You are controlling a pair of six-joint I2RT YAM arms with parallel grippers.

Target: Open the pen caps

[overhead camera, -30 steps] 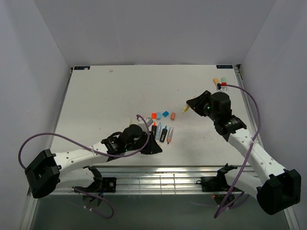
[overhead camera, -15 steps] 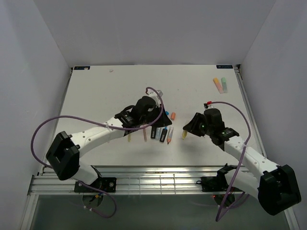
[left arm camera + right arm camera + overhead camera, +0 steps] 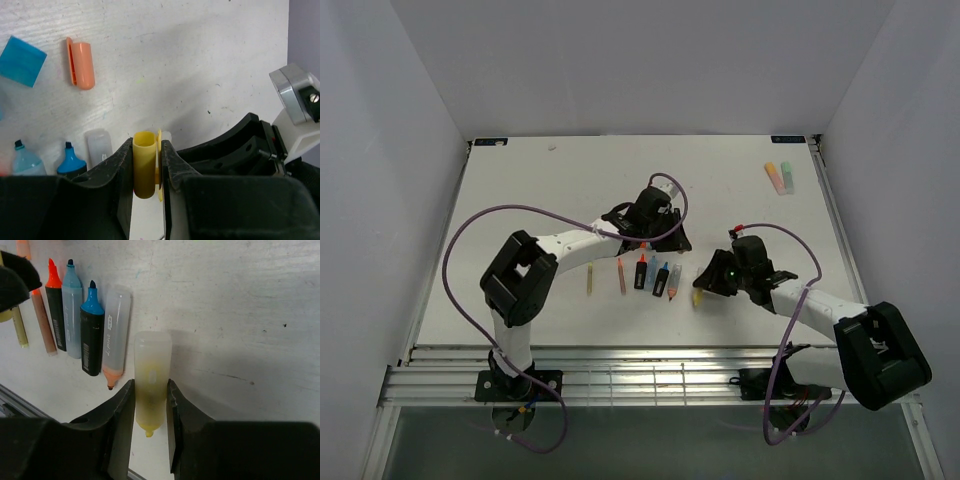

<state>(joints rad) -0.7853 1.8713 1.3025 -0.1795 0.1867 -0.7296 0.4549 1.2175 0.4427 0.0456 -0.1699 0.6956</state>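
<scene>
At lower centre of the left wrist view: my left hand [image 3: 146, 150] pinches a smooth, tubular yellow cap [image 3: 143, 170]. My right hand [image 3: 150, 387] clamps a translucent yellow pen [image 3: 152, 355].

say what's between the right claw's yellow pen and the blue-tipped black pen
One clear pen with an orange tip, shown in the right wrist view.

Left arm bent sharply at the elbow, forearm reaching right; left gripper [image 3: 146, 150] sits just on the far side of the row of pens [image 3: 655, 275], fingers clamped on a yellow cap [image 3: 144, 162]. Right arm stretched low, reaching left; right gripper [image 3: 150, 390] at the row's right end, pinching a yellow pen [image 3: 152, 360].
</scene>
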